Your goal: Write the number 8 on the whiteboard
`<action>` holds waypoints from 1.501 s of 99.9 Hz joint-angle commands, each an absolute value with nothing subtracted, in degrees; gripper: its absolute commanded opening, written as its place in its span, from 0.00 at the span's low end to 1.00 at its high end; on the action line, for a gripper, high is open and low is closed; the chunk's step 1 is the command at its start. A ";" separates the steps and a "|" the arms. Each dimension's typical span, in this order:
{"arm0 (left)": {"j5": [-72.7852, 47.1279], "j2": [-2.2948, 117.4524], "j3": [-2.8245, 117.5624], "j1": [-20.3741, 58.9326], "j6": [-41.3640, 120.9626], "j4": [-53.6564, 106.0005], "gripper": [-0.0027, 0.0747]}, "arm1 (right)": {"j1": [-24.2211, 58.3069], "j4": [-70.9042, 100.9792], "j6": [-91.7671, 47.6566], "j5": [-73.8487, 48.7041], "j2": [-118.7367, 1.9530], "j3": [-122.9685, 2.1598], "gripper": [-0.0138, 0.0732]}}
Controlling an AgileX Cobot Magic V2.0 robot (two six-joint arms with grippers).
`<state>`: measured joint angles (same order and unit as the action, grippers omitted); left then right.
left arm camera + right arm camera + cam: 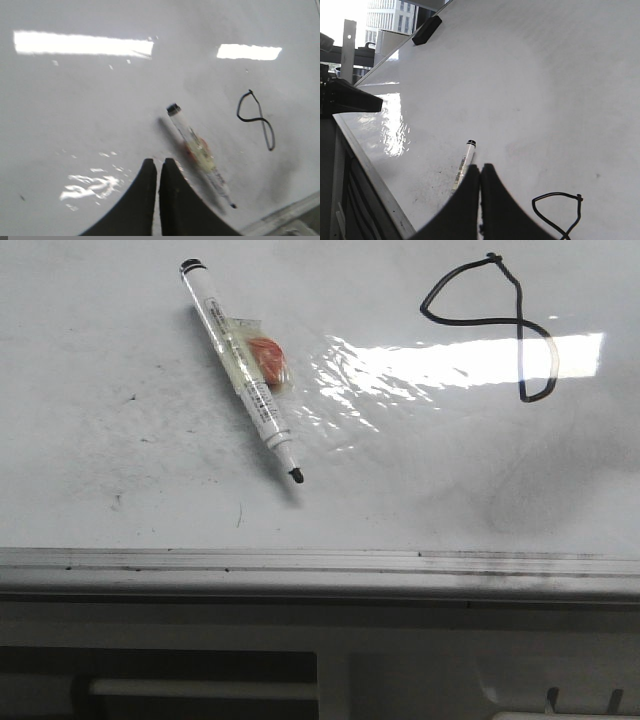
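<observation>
Both pincers are clenched on nothing — the left gripper has its black fingers pressed together with only a hairline slit between them, hovering over the whiteboard. An uncapped marker lies away from its tips, not touched (tape and an orange blob wrap its middle). Beyond the marker sits the number 8. Likewise the right gripper is closed and empty, the marker partly hidden behind its fingers and the number 8 near them on the other side.
</observation>
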<state>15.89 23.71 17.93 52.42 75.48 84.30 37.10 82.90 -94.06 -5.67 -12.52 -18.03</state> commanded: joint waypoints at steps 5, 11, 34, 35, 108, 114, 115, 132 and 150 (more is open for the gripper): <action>15.20 22.13 16.17 46.37 57.20 52.44 0.01 | 37.07 83.62 -94.20 -4.71 -13.00 -19.54 0.08; 15.07 20.84 13.89 43.07 42.10 34.91 0.01 | 37.07 83.62 -94.20 -4.71 -13.00 -19.54 0.08; 6.50 12.64 6.28 28.83 2.40 3.10 0.01 | 37.07 83.62 -94.20 -4.60 -13.00 -19.54 0.08; 5.94 12.04 6.08 28.46 1.63 2.82 0.01 | 37.07 83.62 -94.20 -4.62 -13.00 -19.54 0.08; -16.30 -1.83 -1.91 13.40 -3.11 0.00 0.01 | 37.07 83.62 -94.20 -4.62 -13.00 -19.54 0.08; -16.30 -1.83 -1.91 12.73 -3.11 0.00 0.01 | 37.07 83.62 -94.20 -4.62 -13.00 -19.54 0.08; -16.30 -1.83 -1.91 12.77 -3.11 0.00 0.01 | 37.07 83.62 -94.20 -4.62 -13.00 -19.54 0.08; -16.30 -1.83 -1.91 12.26 -3.11 0.00 0.01 | 37.07 83.62 -94.20 -4.62 -13.00 -19.54 0.08; -16.30 -1.83 -1.91 12.26 -3.11 0.00 0.01 | 37.07 83.62 -94.20 -4.62 -13.00 -19.54 0.08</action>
<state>-18.86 -0.22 0.42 12.38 -2.64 0.00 37.10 83.00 -94.06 -5.48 -12.52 -18.03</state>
